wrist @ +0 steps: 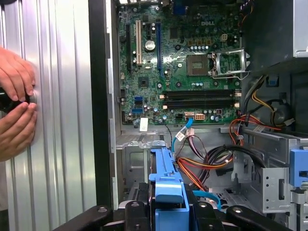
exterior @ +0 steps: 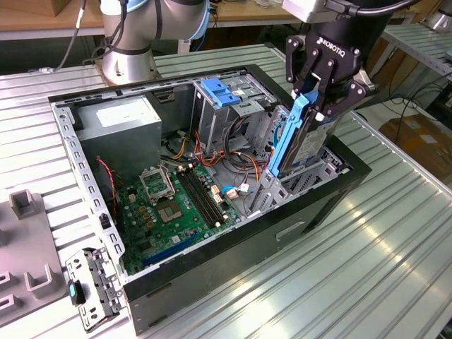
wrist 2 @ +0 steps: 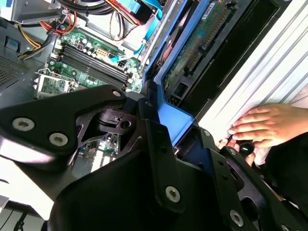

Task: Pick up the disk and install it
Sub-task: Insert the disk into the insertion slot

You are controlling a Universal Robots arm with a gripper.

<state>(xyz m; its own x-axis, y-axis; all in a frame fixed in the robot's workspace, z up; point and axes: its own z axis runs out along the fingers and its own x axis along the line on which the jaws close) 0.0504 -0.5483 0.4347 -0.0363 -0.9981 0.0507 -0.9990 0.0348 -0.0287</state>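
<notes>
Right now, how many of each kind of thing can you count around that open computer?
disk: 1
gripper, shut on the disk: 1
power-supply box: 1
motherboard: 1
blue latch: 1
hands: 2
Total: 7

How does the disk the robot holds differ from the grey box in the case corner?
The disk is slim; the power-supply box is bulkier. The disk stands on edge in the gripper; the power-supply box lies flat in the case. The disk is in a blue caddy; the box is grey metal.
</notes>
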